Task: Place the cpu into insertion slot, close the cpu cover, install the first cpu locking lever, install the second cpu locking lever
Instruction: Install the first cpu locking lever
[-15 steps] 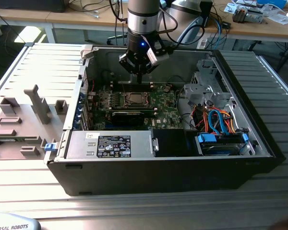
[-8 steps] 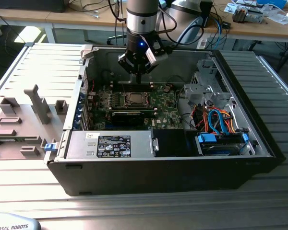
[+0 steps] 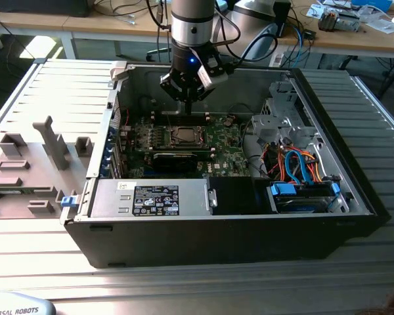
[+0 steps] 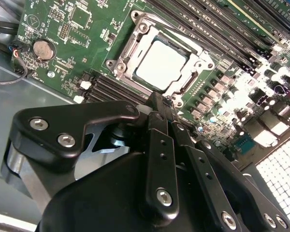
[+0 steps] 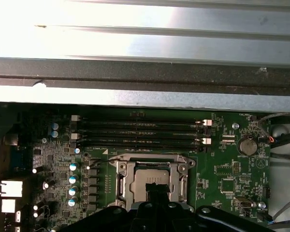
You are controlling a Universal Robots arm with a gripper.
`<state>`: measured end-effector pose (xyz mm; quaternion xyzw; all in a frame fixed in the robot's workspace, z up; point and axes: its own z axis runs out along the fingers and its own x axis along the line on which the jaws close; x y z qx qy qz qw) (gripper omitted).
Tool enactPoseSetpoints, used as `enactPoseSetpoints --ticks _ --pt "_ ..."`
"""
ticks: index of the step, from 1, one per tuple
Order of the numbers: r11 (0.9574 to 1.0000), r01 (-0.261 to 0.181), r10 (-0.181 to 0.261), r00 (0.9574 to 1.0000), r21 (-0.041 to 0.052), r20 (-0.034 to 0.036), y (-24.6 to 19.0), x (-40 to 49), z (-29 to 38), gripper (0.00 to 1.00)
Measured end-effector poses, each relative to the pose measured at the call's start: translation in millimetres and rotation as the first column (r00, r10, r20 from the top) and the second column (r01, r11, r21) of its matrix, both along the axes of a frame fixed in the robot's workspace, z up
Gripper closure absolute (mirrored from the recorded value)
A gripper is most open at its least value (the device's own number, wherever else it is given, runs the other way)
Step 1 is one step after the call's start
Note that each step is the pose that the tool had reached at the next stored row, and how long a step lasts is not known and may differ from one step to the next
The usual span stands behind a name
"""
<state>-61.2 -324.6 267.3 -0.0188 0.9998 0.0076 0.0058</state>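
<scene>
Hovering over an open black desktop computer case (image 3: pixel 354 190), the robot arm's black hand (image 3: pixel 188 100) hangs just above the green motherboard (image 4: pixel 77 29), its two fingers pressed together and holding nothing. Directly below its fingertips (image 4: pixel 156 99) lies the small flat square cpu with a silver-grey metal top (image 4: pixel 160 64), seated in the insertion slot, a square socket with a silver metal rim (image 4: pixel 117 65). The thin silver hinged cpu cover with its square window (image 4: pixel 183 84) appears to lie flat around the chip, so the first two steps look done. The locking levers are harder to judge: thin metal bars run along the socket's sides in both wrist views, but whether either one is hooked down cannot be told. In the first wrist view the hand's dark body covers the near edge of the insertion slot (image 5: pixel 152 166) and part of the cpu (image 5: pixel 140 180). In the exterior view the socket is a small dark square below the hand, too small to show its latches. Beyond the hand stands the grey metal wall of the case (image 5: pixel 145 43).
</scene>
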Motion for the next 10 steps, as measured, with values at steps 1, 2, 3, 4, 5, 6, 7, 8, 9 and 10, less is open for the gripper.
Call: enactPoseSetpoints --ticks 1,2,3,4,5,6,7,8,9,10 --pt "1.0 0.0 0.0 1.0 0.0 0.0 0.0 -0.2 0.0 0.89" --pt "1.0 0.0 0.0 1.0 -0.0001 0.0 0.0 -0.6 0.0 0.89" --pt "1.0 0.0 0.0 1.0 0.0 0.0 0.0 -0.7 0.0 0.89" --pt "1.0 0.0 0.0 1.0 0.0 -0.0001 0.0 -1.6 -0.3 0.89" --pt "1.0 0.0 0.0 1.0 -0.0001 -0.0001 0.0 -2.8 -0.7 0.89" --pt "1.0 0.0 0.0 1.0 0.0 0.0 0.0 -2.9 -0.7 0.89" --pt "1.0 0.0 0.0 1.0 -0.0001 0.0 0.0 -2.9 -0.8 0.89" --pt "1.0 0.0 0.0 1.0 0.0 -0.0001 0.0 -2.9 -0.8 0.89" --pt "1.0 0.0 0.0 1.0 -0.0001 -0.0001 0.0 -2.9 -0.8 0.89" --pt "1.0 0.0 0.0 1.0 0.0 0.0 0.0 -3.3 -1.0 0.89"
